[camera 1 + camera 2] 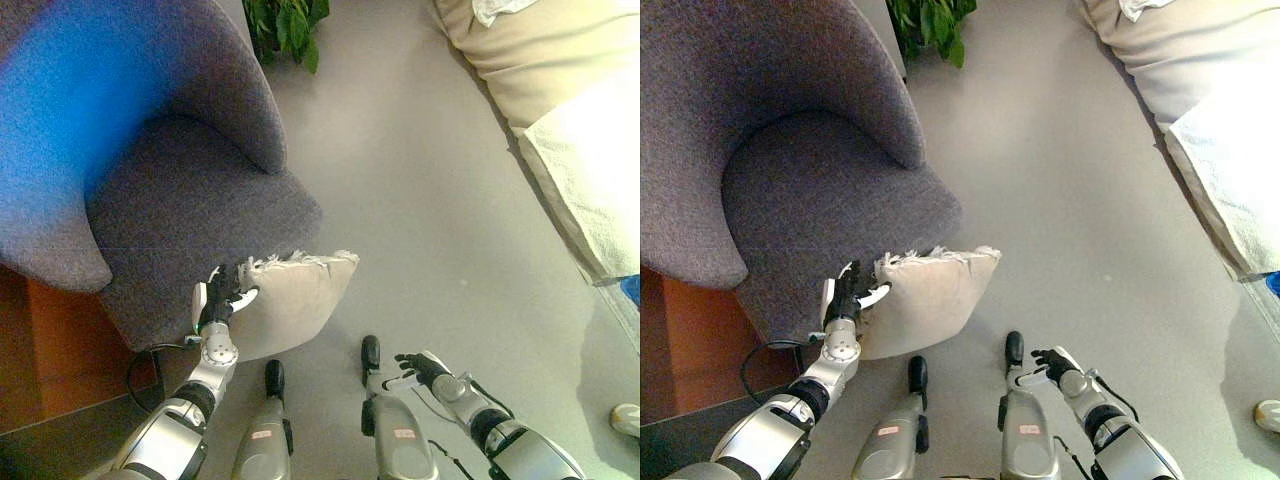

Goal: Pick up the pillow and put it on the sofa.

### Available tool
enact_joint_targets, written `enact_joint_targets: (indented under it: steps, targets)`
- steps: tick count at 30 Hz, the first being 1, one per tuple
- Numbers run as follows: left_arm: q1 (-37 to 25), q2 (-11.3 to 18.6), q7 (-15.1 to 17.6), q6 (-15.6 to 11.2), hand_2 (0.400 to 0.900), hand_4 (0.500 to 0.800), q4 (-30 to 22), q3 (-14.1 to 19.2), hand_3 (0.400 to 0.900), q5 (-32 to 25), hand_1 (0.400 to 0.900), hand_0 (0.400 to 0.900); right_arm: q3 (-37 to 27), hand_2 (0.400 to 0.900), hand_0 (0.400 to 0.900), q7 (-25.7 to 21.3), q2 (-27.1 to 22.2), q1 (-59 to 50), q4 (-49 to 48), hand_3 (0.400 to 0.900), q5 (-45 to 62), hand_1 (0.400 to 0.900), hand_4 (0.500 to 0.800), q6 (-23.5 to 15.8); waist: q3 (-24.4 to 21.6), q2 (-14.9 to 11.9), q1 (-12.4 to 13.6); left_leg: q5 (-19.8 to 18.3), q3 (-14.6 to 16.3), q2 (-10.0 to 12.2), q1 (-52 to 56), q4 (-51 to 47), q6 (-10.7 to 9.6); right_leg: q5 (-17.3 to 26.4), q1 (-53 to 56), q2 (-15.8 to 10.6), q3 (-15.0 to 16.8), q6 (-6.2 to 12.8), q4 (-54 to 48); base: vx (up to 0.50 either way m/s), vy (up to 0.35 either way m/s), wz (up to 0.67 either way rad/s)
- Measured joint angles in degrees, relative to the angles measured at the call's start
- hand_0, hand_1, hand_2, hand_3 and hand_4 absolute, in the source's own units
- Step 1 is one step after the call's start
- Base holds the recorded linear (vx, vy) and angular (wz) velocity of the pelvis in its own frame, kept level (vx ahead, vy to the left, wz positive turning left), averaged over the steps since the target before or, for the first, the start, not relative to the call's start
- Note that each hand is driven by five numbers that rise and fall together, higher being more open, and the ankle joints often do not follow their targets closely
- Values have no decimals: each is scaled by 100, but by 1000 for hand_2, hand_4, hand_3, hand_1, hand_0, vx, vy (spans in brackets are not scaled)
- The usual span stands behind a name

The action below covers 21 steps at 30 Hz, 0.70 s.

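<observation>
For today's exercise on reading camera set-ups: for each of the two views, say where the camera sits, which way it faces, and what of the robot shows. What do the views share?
Left eye view: on the robot's head, facing down at the floor; left hand open at the pillow corner, right hand low and free.
Right eye view: beside it, facing the same way; the same two arms show.
Shared: grey armchair, pillow leaning against it, beige sofa, plant.
</observation>
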Motion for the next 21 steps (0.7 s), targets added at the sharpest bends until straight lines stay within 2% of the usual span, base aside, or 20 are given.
enact_joint_targets:
  steps: [8, 13, 21]
  targets:
    - [-194, 50, -1, 1, 900, 800, 25, -2, 900, 0, 900, 900, 86, 900, 900, -17, 11, -245, -4, 900, 52, 900, 800, -3, 160, -80, -4, -3, 47, -10, -137, 87, -4, 18, -97, -14, -5, -12, 29, -10, -4, -2]
    - [-540, 72, -26, 6, 900, 800, 155, -9, 900, -41, 900, 900, 121, 900, 900, -44, 25, -409, -10, 900, 95, 900, 800, -7, 261, -195, -10, -11, 66, -11, -352, 213, -13, 33, -320, -15, 27, -29, 126, -27, -13, -4]
    - [-717, 106, -355, 5, 900, 800, 208, -77, 900, -282, 900, 900, 155, 900, 900, -140, 51, -550, -54, 900, 163, 900, 800, -14, 314, -275, -113, -16, 81, -11, -575, 308, -20, 64, -504, -15, 48, -27, 135, 0, 0, 0]
